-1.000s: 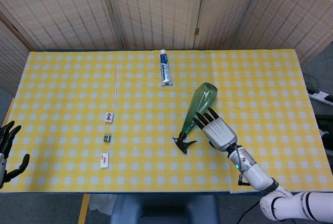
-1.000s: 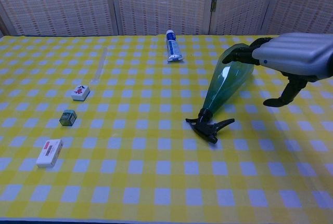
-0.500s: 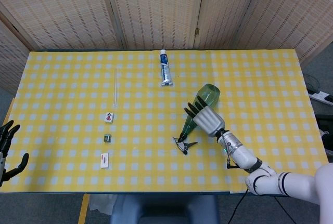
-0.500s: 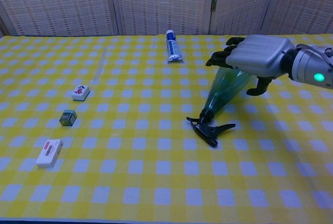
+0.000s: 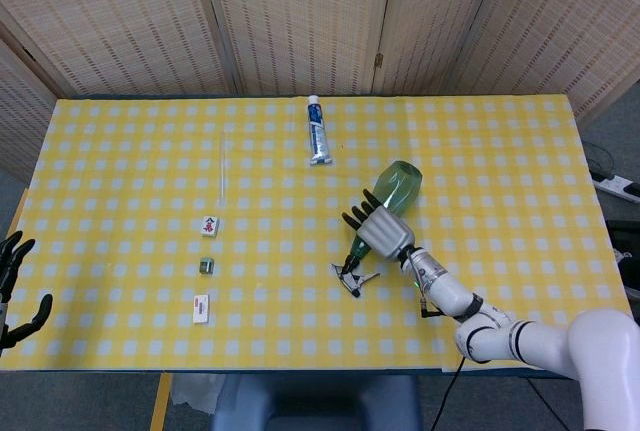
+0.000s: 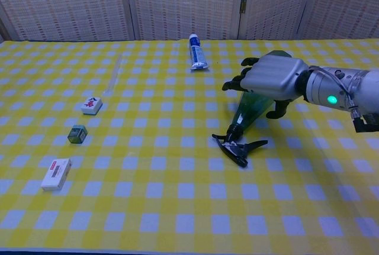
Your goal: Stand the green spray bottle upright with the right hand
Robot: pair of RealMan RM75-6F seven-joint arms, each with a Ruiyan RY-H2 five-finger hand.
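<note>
The green spray bottle (image 5: 404, 182) (image 6: 248, 110) lies on its side on the yellow checked cloth, its black trigger head (image 5: 351, 277) (image 6: 238, 147) pointing toward the front edge. My right hand (image 5: 380, 231) (image 6: 269, 77) arches over the bottle's narrow half, fingers spread down its left side and thumb down its right. No firm grip shows. My left hand (image 5: 14, 296) hangs at the table's front left corner, fingers apart and holding nothing.
A toothpaste tube (image 5: 317, 131) (image 6: 198, 52) lies at the back centre. To the left are a thin clear rod (image 5: 223, 163) (image 6: 113, 74), a mahjong tile (image 5: 209, 224) (image 6: 91, 105), a small green cube (image 5: 206, 266) (image 6: 77, 134) and a small white box (image 5: 201, 308) (image 6: 56, 174).
My right hand has slid left from beside the bottle to over its middle and neck. The bottle has barely shifted. The left hand stays put.
</note>
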